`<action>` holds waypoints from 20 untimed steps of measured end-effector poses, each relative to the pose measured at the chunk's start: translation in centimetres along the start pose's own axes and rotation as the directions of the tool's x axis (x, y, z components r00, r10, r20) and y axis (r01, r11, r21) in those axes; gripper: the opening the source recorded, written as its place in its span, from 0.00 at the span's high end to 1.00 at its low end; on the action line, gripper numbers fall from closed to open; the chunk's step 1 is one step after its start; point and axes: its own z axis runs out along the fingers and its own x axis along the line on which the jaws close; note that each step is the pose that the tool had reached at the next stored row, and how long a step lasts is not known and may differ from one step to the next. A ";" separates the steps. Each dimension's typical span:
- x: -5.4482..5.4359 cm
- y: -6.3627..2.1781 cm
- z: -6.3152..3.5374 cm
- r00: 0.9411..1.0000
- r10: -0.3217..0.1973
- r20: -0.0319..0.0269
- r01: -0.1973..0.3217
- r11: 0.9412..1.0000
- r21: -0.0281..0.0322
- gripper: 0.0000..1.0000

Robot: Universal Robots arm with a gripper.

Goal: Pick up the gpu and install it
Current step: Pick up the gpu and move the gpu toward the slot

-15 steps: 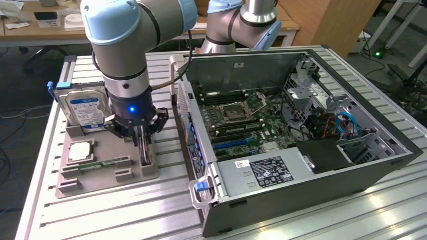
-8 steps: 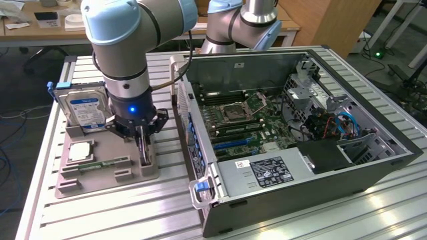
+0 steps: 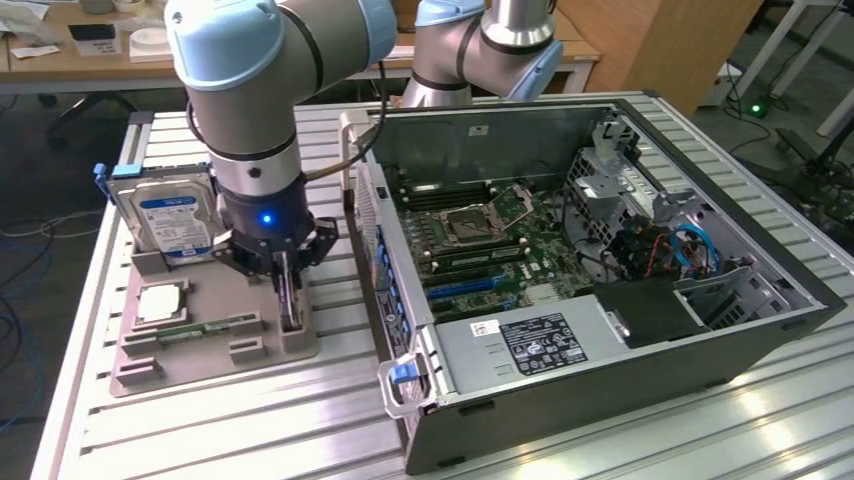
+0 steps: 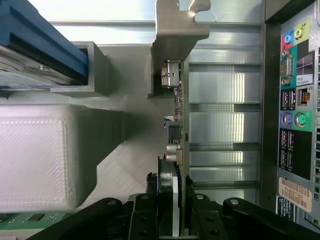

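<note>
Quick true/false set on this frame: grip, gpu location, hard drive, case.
1. The gripper is shut on the gpu. True.
2. The gpu is seated in the motherboard. False: it stands on edge in the tray, outside the case.
3. The hard drive stands upright in the tray. True.
4. The case is closed. False: its side is open, with the motherboard exposed.
</note>
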 end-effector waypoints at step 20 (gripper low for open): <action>-0.3 0.01 0.02 1.000 0.000 0.000 0.000 1.000 0.000 0.72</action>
